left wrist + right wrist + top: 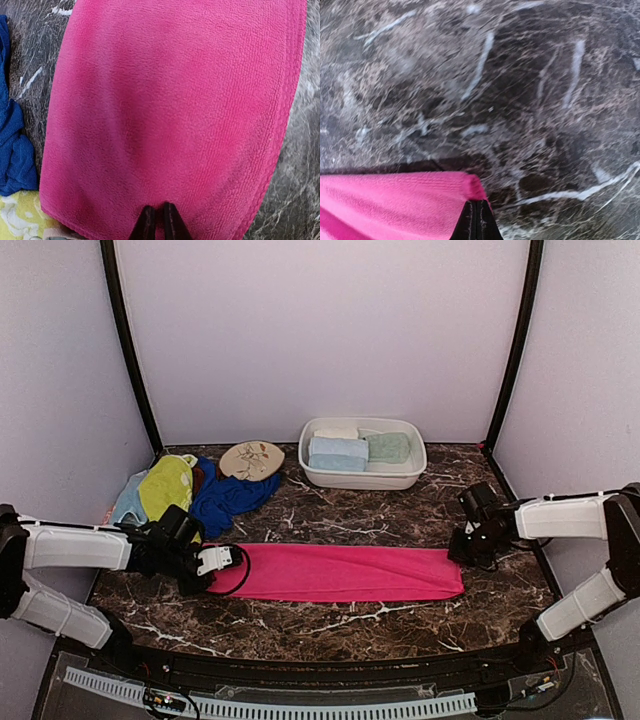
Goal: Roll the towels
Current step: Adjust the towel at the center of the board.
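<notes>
Clenched on the left end of the hot pink towel (340, 573), the left end effector (225, 568) rests low on the marble desk (330, 625); the right end effector (463, 552) sits at the strip's right end. Behind lie a yellow-green towel (165, 485), a royal blue towel (225, 498), an oval floral disc (251, 460) and a white basin (362, 478) holding rolled towels (337, 453).

From the left wrist, near-closed fingers (145, 225) pinch the pink edge, blue cloth just left.

From the right wrist, closed fingers (470, 222) grip the pink corner on bare marble.
</notes>
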Robot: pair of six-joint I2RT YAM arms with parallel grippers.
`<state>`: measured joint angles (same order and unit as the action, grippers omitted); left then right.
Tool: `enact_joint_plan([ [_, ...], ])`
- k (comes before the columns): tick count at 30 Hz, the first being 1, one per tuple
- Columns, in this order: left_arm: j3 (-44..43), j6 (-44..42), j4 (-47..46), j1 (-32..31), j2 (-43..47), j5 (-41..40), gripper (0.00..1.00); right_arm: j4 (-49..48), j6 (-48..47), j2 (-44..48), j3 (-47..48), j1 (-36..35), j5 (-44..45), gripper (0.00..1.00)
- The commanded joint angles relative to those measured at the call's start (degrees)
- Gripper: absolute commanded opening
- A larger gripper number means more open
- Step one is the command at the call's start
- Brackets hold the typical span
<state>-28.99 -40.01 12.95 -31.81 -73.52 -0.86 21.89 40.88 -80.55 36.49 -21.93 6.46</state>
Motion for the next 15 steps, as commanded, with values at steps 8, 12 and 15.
enact_joint_plan([
  [8, 3.4, -4.5, 4.7, -0.1, 8.5, -0.7, 0.11, 5.6, -1.8, 1.9, 4.3, 0.0, 6.8, 0.02],
  [12, -0.3, -3.3, 7.0, 0.0, 9.0, 2.5, 0.18, 6.3, 1.3, 7.7, 1.1, -1.9, 3.5, 0.30],
  [15, -3.5, -1.4, 9.4, 0.0, 8.7, 5.1, 0.20, 5.3, 4.0, 13.7, -3.3, -3.9, 0.5, 0.40],
])
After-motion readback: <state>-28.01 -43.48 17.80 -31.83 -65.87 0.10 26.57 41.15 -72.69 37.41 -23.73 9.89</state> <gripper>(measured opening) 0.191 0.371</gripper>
